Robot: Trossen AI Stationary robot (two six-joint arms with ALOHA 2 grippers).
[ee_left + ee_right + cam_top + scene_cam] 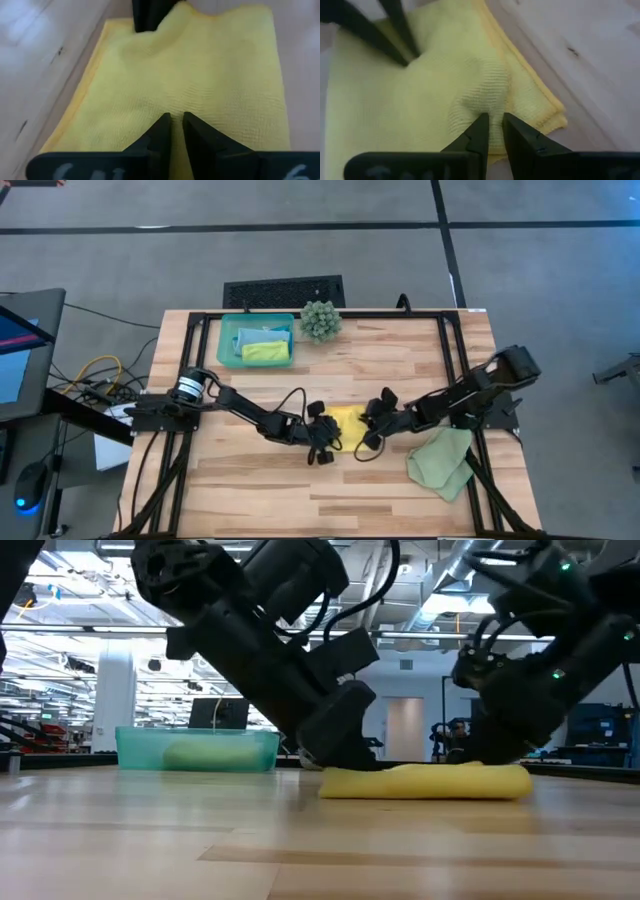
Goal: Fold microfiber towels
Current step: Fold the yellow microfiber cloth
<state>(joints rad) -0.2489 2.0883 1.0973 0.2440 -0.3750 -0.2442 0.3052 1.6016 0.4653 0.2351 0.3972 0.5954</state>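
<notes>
Progress: my left gripper (pixel 172 120) and right gripper (pixel 492 120) each pinch the soft yellow microfiber towel (pixel 347 423), which lies at the middle of the wooden table (pixel 400 360), already doubled into a thick flat pad, judging by the low view. The pale sage green cloth (pixel 441 462) lies rumpled near the table's right edge, apparently unfolded. The teal translucent plastic tray (pixel 229 330) holds a light blue cloth (pixel 263 336) and a lime green cloth (pixel 264 352), seemingly finished.
</notes>
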